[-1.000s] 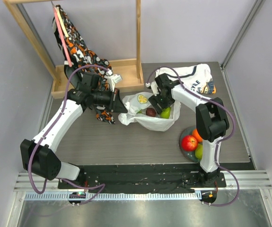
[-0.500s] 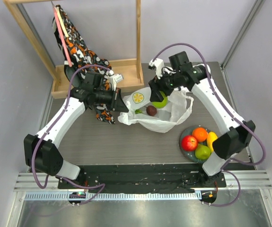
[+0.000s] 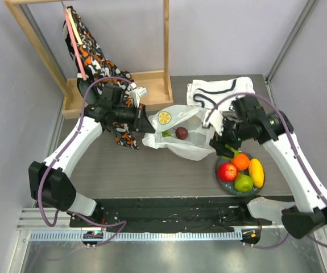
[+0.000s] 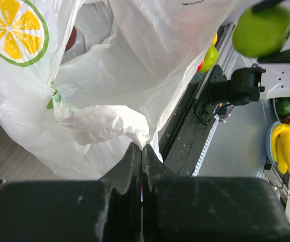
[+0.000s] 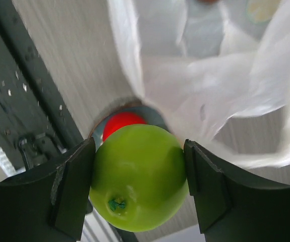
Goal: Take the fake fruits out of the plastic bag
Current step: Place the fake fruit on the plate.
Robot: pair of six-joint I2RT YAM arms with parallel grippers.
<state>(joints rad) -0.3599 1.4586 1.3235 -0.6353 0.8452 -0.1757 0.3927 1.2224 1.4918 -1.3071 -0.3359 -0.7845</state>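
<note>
The plastic bag [image 3: 181, 142] with the citrus print lies mid-table, and a dark plum [image 3: 181, 133] and a bit of green [image 3: 166, 135] show in its mouth. My left gripper [image 3: 144, 123] is shut on the bag's left edge [image 4: 141, 146] and holds it up. My right gripper [image 3: 224, 149] is shut on a green apple [image 5: 139, 176], just right of the bag and above the far-left rim of the plate [image 3: 223, 183]. The plate holds a red apple [image 3: 227, 172], an orange [image 3: 241, 161], a yellow piece [image 3: 256, 172] and a green apple [image 3: 243, 182]. The left wrist view shows the held apple [image 4: 262, 30].
A folded white shirt with dark trim [image 3: 217, 91] lies behind the bag. A wooden rack [image 3: 152, 79] with a patterned cloth [image 3: 95, 62] stands at the back left. The black base rail [image 3: 174, 207] runs along the near edge.
My right gripper has lifted the green apple out of the bag and carried it right and nearer, to above the plate's edge. My left gripper still holds the bag.
</note>
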